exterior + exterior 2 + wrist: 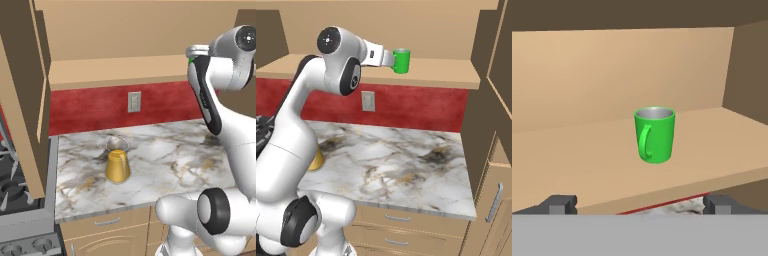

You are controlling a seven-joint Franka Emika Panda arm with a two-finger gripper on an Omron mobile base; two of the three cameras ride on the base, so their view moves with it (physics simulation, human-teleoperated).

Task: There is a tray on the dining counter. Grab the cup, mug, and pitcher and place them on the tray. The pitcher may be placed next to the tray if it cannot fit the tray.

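The pitcher (118, 162) stands upright on the marble counter (165, 160) at the left, well apart from the mug (655, 134), which sits upright on the tan shelf (722, 145); the gripper (639, 204) faces it, jaws wide open, holding nothing

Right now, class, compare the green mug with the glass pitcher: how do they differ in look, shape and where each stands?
The mug is opaque bright green; the pitcher is clear glass, amber-yellow below.
The mug is a straight cylinder with a side handle; the pitcher is conical below, with a clear rim on top.
The mug stands on the tan shelf above the red wall; the pitcher stands lower, on the marble counter.
Both stand upright, untouched.
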